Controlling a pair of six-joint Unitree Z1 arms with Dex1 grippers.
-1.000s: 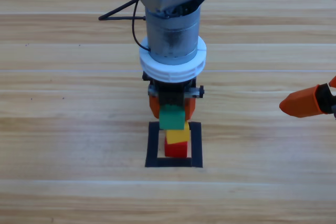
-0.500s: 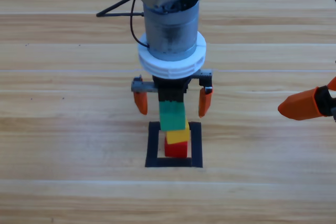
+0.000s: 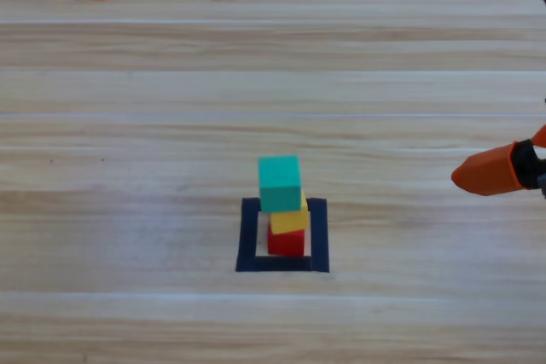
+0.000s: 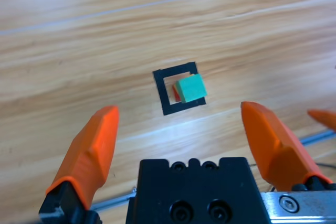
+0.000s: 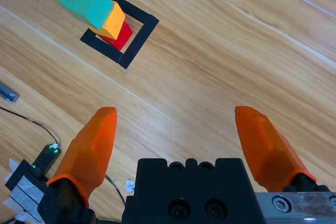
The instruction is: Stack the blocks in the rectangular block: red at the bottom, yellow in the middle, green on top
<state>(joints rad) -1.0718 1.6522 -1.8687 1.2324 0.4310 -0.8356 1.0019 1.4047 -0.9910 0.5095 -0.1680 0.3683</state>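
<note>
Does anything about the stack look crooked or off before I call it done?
Slightly. The order is right: red cube, yellow cube, green cube inside the tape square. But the green cube looks shifted off the yellow one's edge in the right wrist view. Both grippers are clear, open.

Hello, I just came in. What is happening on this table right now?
Nothing is being held at this moment. Three cubes stand stacked inside the black tape square: the red cube at the bottom, the yellow cube in the middle, the green cube on top. The left gripper is up at the far top-left edge, jaws open and empty. The right gripper waits at the right edge, also open and empty.
</note>
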